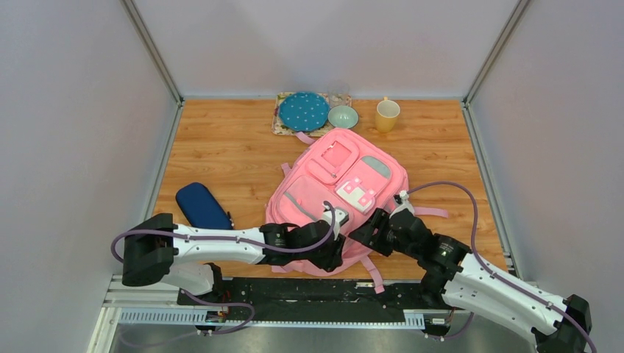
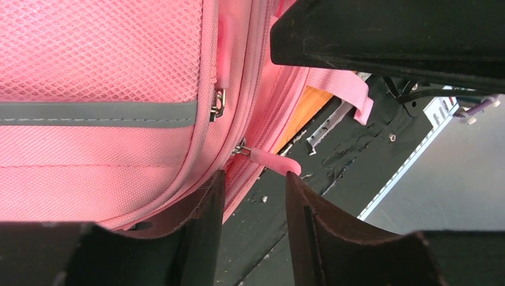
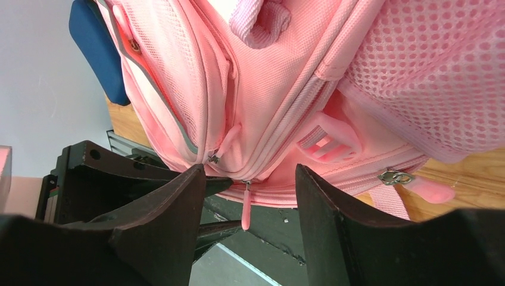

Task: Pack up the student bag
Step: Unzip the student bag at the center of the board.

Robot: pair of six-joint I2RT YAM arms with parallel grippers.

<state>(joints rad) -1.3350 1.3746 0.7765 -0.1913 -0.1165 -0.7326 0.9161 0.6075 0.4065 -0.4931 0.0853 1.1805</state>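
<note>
Lying flat on the wooden table with its front pockets facing up, the student bag sits near the middle, its near end reaching the table's near edge, where both arms meet it. A white-pink patch shows on its front, and a pink strap trails out to the right.

The left gripper is at the bag's near end with its jaws apart. Between them a pink zip pull sticks out from the main seam; its tip touches one finger, but nothing is clamped. Just above the seam a grey trim crosses a mesh pocket.

The right gripper is just to the right of the left one, at the same end of the bag, and its jaws are also spread. The same zip pull hangs down in the gap between the fingers, touching neither.

To the left of the bag, apart from it, lies a navy pouch. Along the far edge stand a blue dotted plate on a patterned mat, a small green bowl just right of the plate, and a yellow mug further right. The bag's far end comes close to the mat and bowl.
</note>
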